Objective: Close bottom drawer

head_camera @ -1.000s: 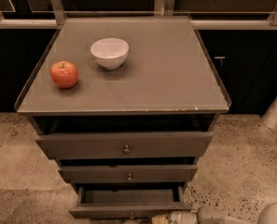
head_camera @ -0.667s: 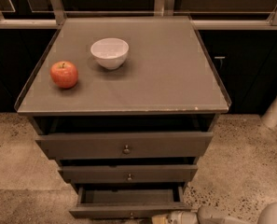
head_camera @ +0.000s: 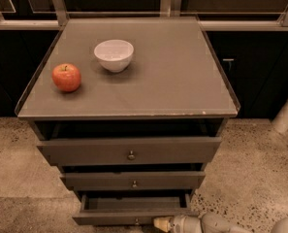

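The bottom drawer (head_camera: 129,216) of the dark grey-brown cabinet is pulled out the farthest of the three; its slim front and tiny knob (head_camera: 136,222) sit at the lower edge of the camera view. My gripper (head_camera: 159,223) comes in from the lower right on a light grey arm (head_camera: 216,224). Its tip is right at the drawer's front, just right of the knob.
The middle drawer (head_camera: 133,180) and the top drawer (head_camera: 129,150) also stand partly open. On the cabinet top (head_camera: 172,76) are a red apple (head_camera: 66,77) and a white bowl (head_camera: 114,55). A white post (head_camera: 287,111) stands at the right on the speckled floor.
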`<state>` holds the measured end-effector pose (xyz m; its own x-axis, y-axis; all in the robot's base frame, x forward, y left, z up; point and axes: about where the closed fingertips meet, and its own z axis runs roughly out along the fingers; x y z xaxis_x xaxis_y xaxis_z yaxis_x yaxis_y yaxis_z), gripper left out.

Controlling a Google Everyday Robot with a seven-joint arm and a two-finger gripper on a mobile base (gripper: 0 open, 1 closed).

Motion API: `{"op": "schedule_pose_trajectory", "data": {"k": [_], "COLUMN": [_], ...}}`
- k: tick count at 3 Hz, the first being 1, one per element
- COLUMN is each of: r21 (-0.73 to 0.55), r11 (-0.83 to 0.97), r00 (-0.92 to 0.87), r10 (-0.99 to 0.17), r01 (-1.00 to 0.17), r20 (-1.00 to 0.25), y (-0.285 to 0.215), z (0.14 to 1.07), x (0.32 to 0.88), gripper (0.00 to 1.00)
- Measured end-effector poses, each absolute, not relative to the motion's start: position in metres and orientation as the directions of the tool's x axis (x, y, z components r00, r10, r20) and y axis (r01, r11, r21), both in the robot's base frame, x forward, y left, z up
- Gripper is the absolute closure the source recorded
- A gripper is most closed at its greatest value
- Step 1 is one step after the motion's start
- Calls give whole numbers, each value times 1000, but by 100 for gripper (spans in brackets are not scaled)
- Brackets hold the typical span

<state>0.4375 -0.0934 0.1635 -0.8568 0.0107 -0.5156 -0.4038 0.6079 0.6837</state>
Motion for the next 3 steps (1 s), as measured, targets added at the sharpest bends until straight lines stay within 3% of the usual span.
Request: {"op": "schedule_pose_trajectory", "data": {"k": [3], "r21": [653], "r11": [606], "r00": [-811], "r10": [21], "r01": [-455], "r20": [-585], "y": [-75], "z": [168], "x": [462], "gripper": [100]}}
